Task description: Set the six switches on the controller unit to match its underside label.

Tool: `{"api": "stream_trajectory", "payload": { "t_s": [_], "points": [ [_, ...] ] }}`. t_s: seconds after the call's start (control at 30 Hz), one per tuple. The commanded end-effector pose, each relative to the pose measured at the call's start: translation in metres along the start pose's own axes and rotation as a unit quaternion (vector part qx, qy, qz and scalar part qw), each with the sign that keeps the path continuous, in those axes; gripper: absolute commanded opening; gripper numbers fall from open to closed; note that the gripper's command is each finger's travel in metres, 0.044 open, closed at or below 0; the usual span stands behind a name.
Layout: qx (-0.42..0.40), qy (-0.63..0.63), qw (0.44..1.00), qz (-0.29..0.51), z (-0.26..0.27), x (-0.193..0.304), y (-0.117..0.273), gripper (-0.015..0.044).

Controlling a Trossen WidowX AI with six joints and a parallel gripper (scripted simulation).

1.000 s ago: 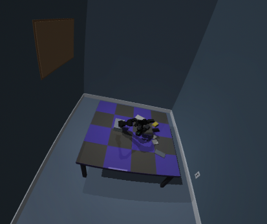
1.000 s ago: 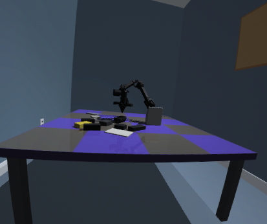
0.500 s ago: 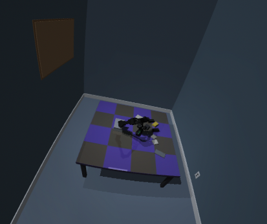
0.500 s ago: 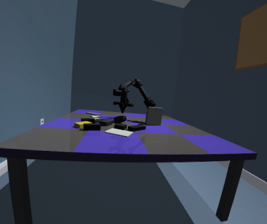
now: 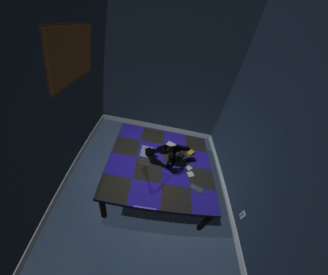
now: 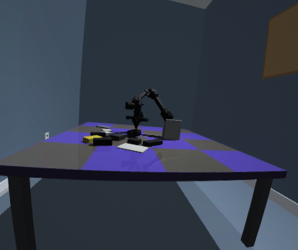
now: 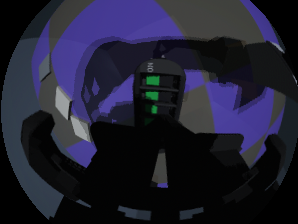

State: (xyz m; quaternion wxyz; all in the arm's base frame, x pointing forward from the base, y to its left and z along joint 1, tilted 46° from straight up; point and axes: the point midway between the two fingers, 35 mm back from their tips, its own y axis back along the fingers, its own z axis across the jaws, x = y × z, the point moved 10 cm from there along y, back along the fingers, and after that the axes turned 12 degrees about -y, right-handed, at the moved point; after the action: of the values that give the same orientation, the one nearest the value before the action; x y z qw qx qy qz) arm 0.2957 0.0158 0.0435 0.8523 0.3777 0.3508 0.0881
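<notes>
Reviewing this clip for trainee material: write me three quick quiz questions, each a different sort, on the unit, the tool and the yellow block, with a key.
1. True or false: in the wrist view, green shows on switches of the controller unit.
2. Multiple choice: how does the tool stand?
A) wide open
B) closed, pointing down at the unit
C) clamped on a white card
3. Fill in the blank: in the exterior view, the yellow block lies to the ____ of the upright grey panel.

Key: 1 true; 2 B; 3 left
</notes>
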Motion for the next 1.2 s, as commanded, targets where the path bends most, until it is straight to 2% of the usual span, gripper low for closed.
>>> {"api": "stream_trajectory", "payload": {
  "t_s": [0.0,0.4,1.07,1.17],
  "points": [
    [-0.002,0.006,1.000,-0.003,-0.002,-0.001,-0.006,0.0000],
    [-0.003,0.005,1.000,-0.003,-0.002,-0.002,-0.022,0.0000],
    [-0.003,0.005,1.000,-0.003,-0.002,-0.002,-0.022,0.0000],
    [-0.002,0.004,1.000,-0.002,-0.001,0.000,0.001,0.0000]
  ]
}}
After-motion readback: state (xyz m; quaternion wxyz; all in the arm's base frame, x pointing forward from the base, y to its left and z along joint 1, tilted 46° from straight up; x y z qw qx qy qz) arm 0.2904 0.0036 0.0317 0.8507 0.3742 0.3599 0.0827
